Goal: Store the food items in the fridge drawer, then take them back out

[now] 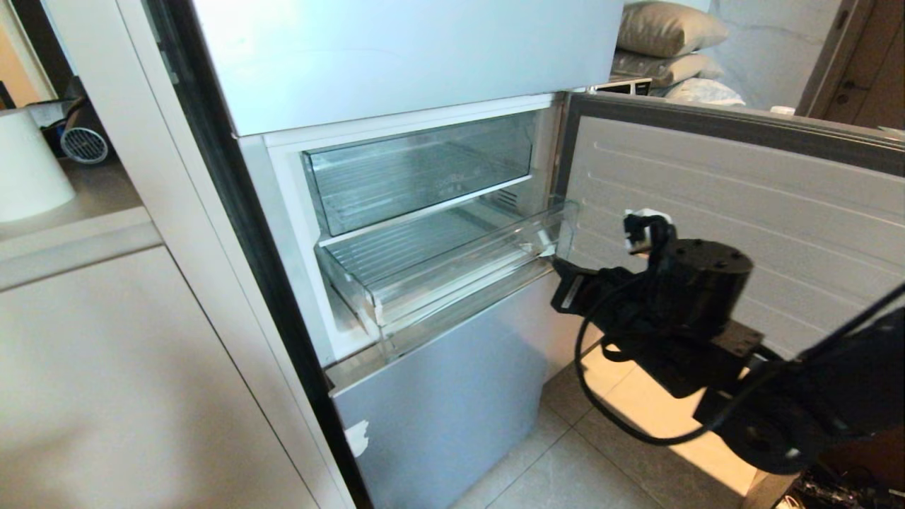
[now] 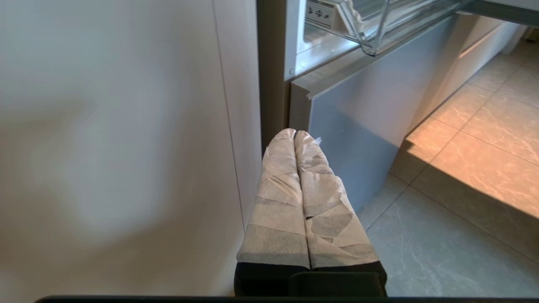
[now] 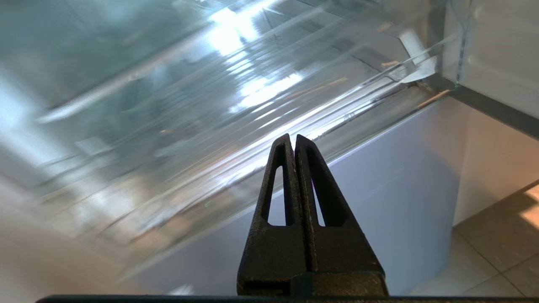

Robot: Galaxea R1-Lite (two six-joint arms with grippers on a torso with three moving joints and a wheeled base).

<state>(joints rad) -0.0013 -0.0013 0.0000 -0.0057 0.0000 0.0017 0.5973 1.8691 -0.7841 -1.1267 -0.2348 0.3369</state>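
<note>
The fridge drawer (image 1: 452, 265) is the lower clear one with a ribbed floor, pulled partly out and empty as far as I can see. My right gripper (image 1: 556, 266) is shut and empty, just off the drawer's right front corner. In the right wrist view its black fingers (image 3: 293, 137) point at the drawer's clear front (image 3: 252, 88), which is blurred. My left gripper (image 2: 294, 133), with taped fingers, is shut and hangs low beside the fridge's lower door. A corner of the drawer (image 2: 372, 29) shows above it. The food items are out of view.
The open fridge door (image 1: 742, 198) stands right behind my right arm. A second clear drawer (image 1: 417, 170) sits above the pulled-out one. The closed grey lower door (image 1: 452, 396) is below, a white cabinet (image 1: 106, 367) to the left, and tiled floor (image 1: 565, 466) underneath.
</note>
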